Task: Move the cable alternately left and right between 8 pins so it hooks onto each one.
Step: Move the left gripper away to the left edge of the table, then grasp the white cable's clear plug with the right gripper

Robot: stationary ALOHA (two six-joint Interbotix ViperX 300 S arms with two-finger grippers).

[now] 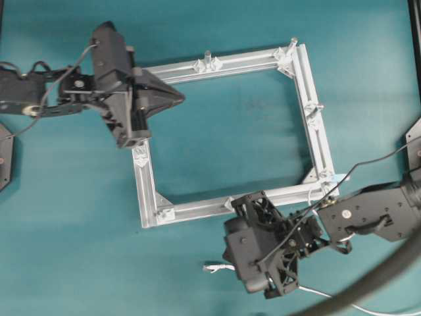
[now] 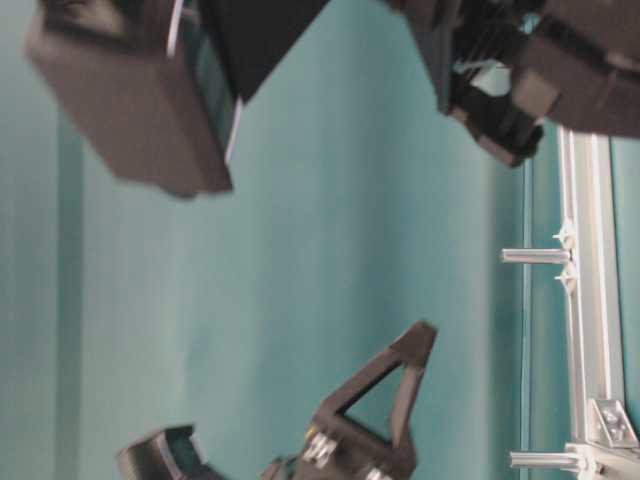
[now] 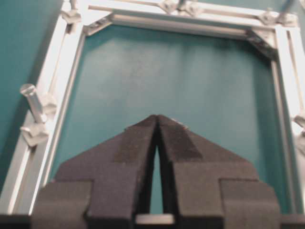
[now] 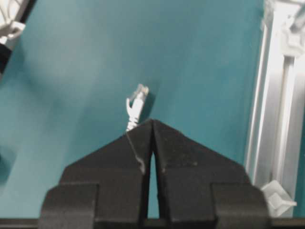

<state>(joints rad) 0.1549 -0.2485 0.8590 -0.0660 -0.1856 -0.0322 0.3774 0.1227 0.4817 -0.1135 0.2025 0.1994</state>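
**Both pincers pinched shut, the cable's plug poking out ahead of my right one**

My left pincer [image 1: 179, 97] hangs over the upper left corner of the aluminium frame [image 1: 227, 64], its tip pointing in across the open middle. In my left wrist view the two black pads [image 3: 138, 143] meet at their tips with only a thin slit lower down, and nothing sits between them. To the left of that pincer a pin [image 3: 32, 98] stands on the near rail, and more pins [image 3: 177, 5] line the far rail ahead of it.

My right pincer [image 4: 152, 123] is below the frame's bottom rail, outside the frame, with the rail running along its right side. Its pads are pressed together at the tips too. The cable [image 4: 135, 109] comes out from under the left pad right at the tip, its small plug lying on the teal table [image 4: 86, 62] just ahead. I cannot tell whether the cord is truly pinched or only passes beneath the pad. From overhead the white plug end [image 1: 214, 268] shows just left of my right pincer.
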